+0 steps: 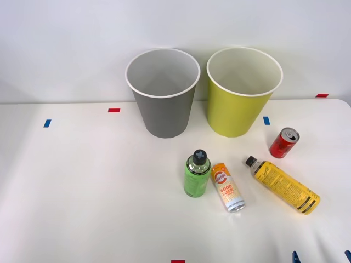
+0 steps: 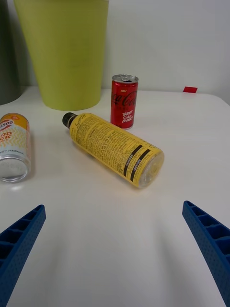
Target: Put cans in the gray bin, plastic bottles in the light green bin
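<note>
A: What is sitting nearest the robot?

B: The right gripper [image 2: 115, 249] is hanging at the near edge of the white table [image 1: 82, 208], its blue ribbed fingers [image 2: 19, 240] spread wide apart and holding nothing. Bare tabletop is lying between the fingers and the yellow bottle [image 2: 112, 148].

A: Take that yellow bottle as the landmark. How is it lying?

B: It is lying on its side, black cap pointing toward the bins, clear base toward the gripper. Open surface is showing all round it; nothing is touching it.

A: And around it?

B: To its left the orange-white can [image 1: 227, 187] is lying flat too, apart from it, silver end pointing toward the robot. Just left of that can the green bottle [image 1: 197, 173] is standing upright, very close to it; I cannot tell whether they are touching. Beyond the yellow bottle's cap, slightly right, the red can [image 2: 124, 101] is standing upright, near the table's right edge.

A: The bins?

B: Farther behind the yellow bottle the light green bin [image 1: 241, 93] is standing, with the gray bin [image 1: 163, 94] at its left, both upright, close to the back edge, with a narrow gap between them.
</note>
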